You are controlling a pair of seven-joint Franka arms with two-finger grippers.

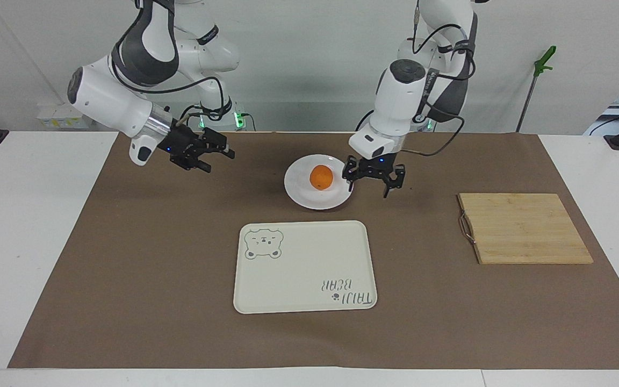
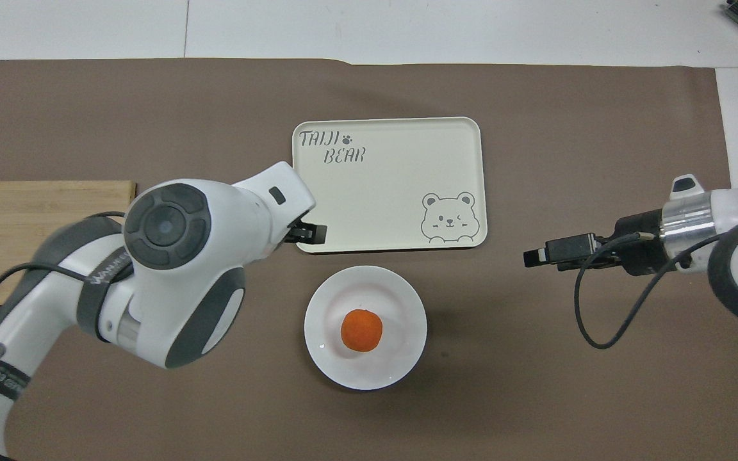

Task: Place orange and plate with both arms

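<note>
We see open brown mat around the plate on the right arm's side. The left gripper hangs just beside the plate's other edge, fingers spread. The tray blocks the side farther from us; nothing covers the orange.

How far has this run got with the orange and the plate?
Done: the small round orange sits free on the round glossy white plate.

In hand: nothing. The left gripper hangs open beside the plate, toward the left arm's end of the table; the right gripper hangs open above the brown mat.

Left: the plate stands on the mat, not on the cream bear tray.
</note>
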